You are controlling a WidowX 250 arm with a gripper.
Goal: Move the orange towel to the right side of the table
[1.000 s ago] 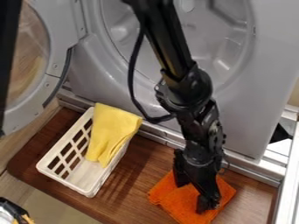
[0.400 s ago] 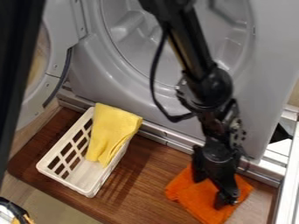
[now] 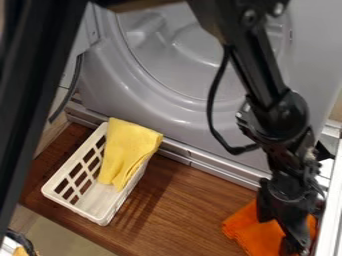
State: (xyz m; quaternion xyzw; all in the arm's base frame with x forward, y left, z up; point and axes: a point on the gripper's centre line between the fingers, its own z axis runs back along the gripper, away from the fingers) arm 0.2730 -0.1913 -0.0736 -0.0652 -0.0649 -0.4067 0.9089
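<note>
at the near right of the brown wood-grained board (image 3: 180,205), the orange towel (image 3: 254,235) lies in soft, matte folds, with the black, jointed gripper (image 3: 288,239) down over it. i cannot tell how far open the gripper is, or whether it has hold of the cloth. well to the left sits a long, white basket (image 3: 100,218) with square-holed, lattice sides, and a limp yellow cloth (image 3: 127,150) drapes over its far end. behind runs a ridged metal rail (image 3: 207,167), then a smooth, glossy grey shell (image 3: 107,92) with a rounded hollow.
</note>
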